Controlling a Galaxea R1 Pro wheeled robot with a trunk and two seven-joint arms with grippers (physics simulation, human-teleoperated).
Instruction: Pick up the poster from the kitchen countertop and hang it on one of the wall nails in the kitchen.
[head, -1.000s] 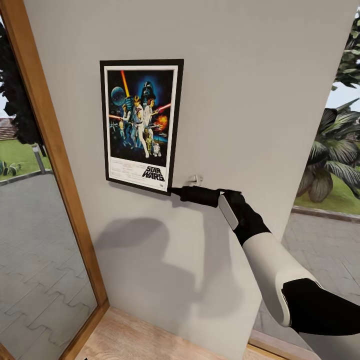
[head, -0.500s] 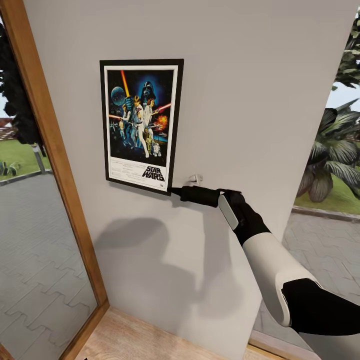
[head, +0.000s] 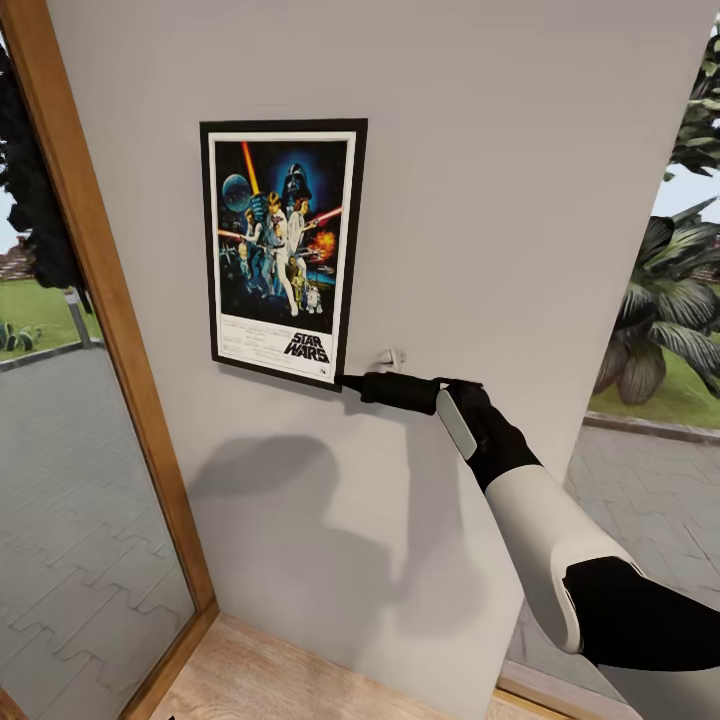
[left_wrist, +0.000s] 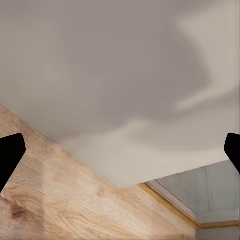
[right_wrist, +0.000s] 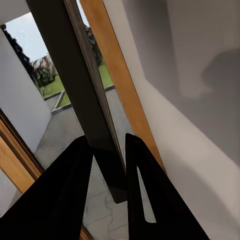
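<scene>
The poster (head: 283, 250) is sitting flat against the grey wall (head: 520, 180), upright, beside the wooden window frame (head: 110, 330); the right gripper (head: 350, 381) is reaching in from the side and pinching the frame at its lower corner, the one nearest the arm. In the right wrist view the two dark fingers (right_wrist: 67, 200) are closing on the poster's thin black edge (right_wrist: 80, 90), which is running up between them, so the jaws are pressed onto the frame rather than spread. A small white wall nail (head: 388, 357) is sticking out just beside that gripped corner, well below the poster's top edge; whether another nail is sitting behind the frame cannot be told.

The left gripper (left_wrist: 120, 150) is pointing at the wooden floor (left_wrist: 55, 200) and the foot of the wall; its fingertips (left_wrist: 10, 152) are showing at opposite edges of its view, spread wide with nothing between them.

The step in hand appears to be settling the poster on a nail. Doing it well probably calls for keeping the frame flush with the wall and level; easing it down slowly until the wall is taking the weight; then letting go gently and drawing straight back along the wall, so the fingers are not dragging the corner or knocking the nail beside it.
</scene>
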